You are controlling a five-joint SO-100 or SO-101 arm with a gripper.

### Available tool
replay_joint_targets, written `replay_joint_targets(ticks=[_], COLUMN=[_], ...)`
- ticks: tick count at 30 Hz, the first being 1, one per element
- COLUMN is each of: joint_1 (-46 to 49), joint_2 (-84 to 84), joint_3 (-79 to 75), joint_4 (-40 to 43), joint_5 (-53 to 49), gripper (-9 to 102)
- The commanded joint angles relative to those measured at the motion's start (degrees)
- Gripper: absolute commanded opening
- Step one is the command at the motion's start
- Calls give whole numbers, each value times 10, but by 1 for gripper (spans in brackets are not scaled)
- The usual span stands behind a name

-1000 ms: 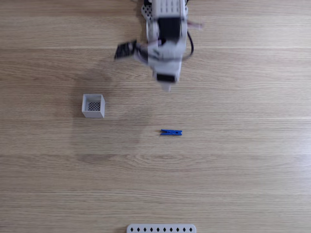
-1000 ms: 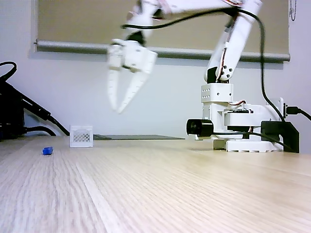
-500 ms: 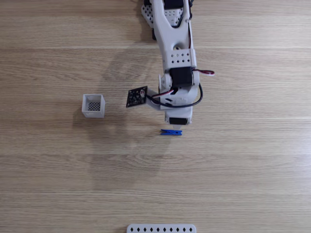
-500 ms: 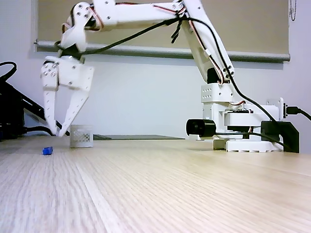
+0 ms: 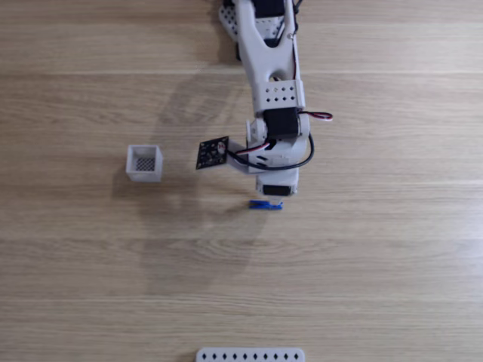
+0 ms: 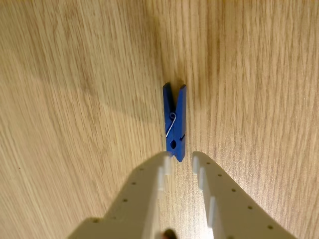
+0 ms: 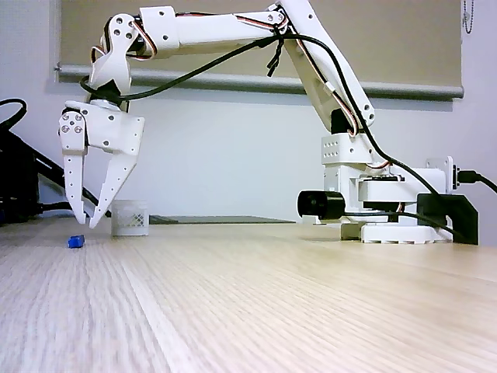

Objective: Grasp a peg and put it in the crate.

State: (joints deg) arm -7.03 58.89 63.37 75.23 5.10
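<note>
While the arm hangs over the table, the scene reads thus:

Count: one peg point(image 6: 174, 122), one crate point(image 5: 144, 163), one gripper point(image 6: 179, 159), one white strip point(image 5: 250, 354) with diamond holes.

Surface: light wood-grain table point(image 5: 377, 249), bare apart from these things and the arm's base point(image 7: 388, 194).

Room: in the low fixed view, a pale wall point(image 7: 233, 155) behind the table, a blind point(image 7: 233, 39) above it, black cables point(image 7: 23, 186) at the left edge.

Gripper: fingers spread a little, with a narrow gap between the tips, holding nothing; in the low fixed view it point(image 7: 85, 221) points down, tips just above the table.

Peg: blue, lying flat on the table. In the wrist view its near end sits just at the gap between the fingertips, with the rest stretching away from the gripper; whether a tip touches it cannot be told. In the low fixed view it point(image 7: 75, 242) lies just below the tips.

Crate: white, open-topped, dark grid bottom, upright; well apart from the gripper, to its left in the top-down fixed view, and behind the fingers in the low one point(image 7: 130, 218).

Strip: far from the gripper, at the bottom edge of the top-down view.
</note>
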Motion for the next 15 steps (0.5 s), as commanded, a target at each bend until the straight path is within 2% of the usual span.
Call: replay_joint_targets(ticks=[1, 7, 12, 15], joint_1=[3, 20, 25, 26], joint_2=[25, -13, -45, -48], joint_3=[-53, -54, -61, -59], joint_4=[11, 4, 1, 1], joint_5=[4, 5, 5, 5], gripper=[16, 25, 23, 17])
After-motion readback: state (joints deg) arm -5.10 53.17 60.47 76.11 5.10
